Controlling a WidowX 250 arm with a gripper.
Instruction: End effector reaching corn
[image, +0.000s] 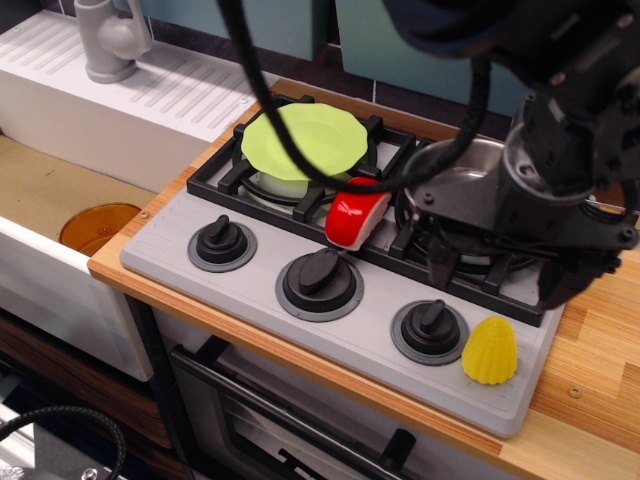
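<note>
The corn (490, 350) is a small bright yellow ribbed dome standing upright on the grey stove panel at its front right corner. My black gripper (500, 278) hangs over the right burner grate, just behind and above the corn. Its two dark fingers (441, 266) point down and stand wide apart with nothing between them. It does not touch the corn. Black cables loop over the top of the view.
A red-and-white rounded toy (355, 214) lies on the grate between the burners. A green plate (305, 142) sits on the left burner, and a metal pot (462, 168) is partly hidden behind the wrist. Three black knobs (429, 326) line the stove front (240, 300). A white sink (120, 110) lies to the left.
</note>
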